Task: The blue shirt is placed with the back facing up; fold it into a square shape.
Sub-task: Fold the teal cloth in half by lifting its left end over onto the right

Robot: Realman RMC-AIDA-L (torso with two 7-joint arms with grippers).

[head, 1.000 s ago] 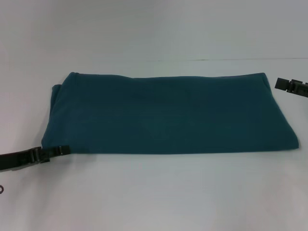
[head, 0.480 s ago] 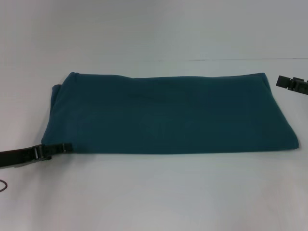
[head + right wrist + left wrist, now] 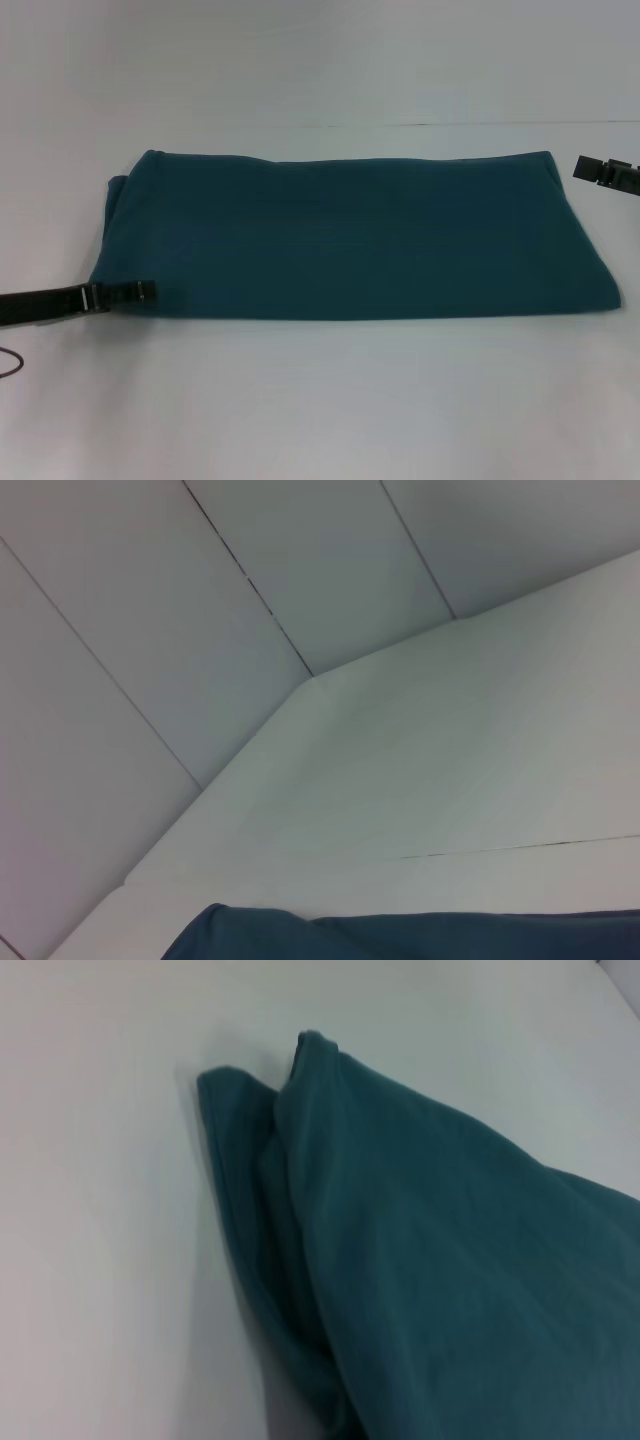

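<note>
The blue shirt (image 3: 350, 235) lies on the white table, plain side up, folded into a long flat band running left to right. My left gripper (image 3: 148, 292) reaches in from the left edge, low over the table, with its tip at the shirt's near left corner. The left wrist view shows that end of the blue shirt (image 3: 430, 1260) close up, with several stacked fabric layers. My right gripper (image 3: 587, 169) hangs at the right edge, just off the shirt's far right corner and apart from it. In the right wrist view only a strip of the blue shirt (image 3: 400, 935) shows.
The white table (image 3: 320, 400) stretches bare in front of and behind the shirt. A seam in the table (image 3: 480, 124) runs along the back. A dark cable loop (image 3: 10, 365) shows at the left edge below my left arm.
My left gripper has moved forward and slightly right, from beside the shirt's near left corner to level with its edge. The shirt and the right gripper have not moved.
</note>
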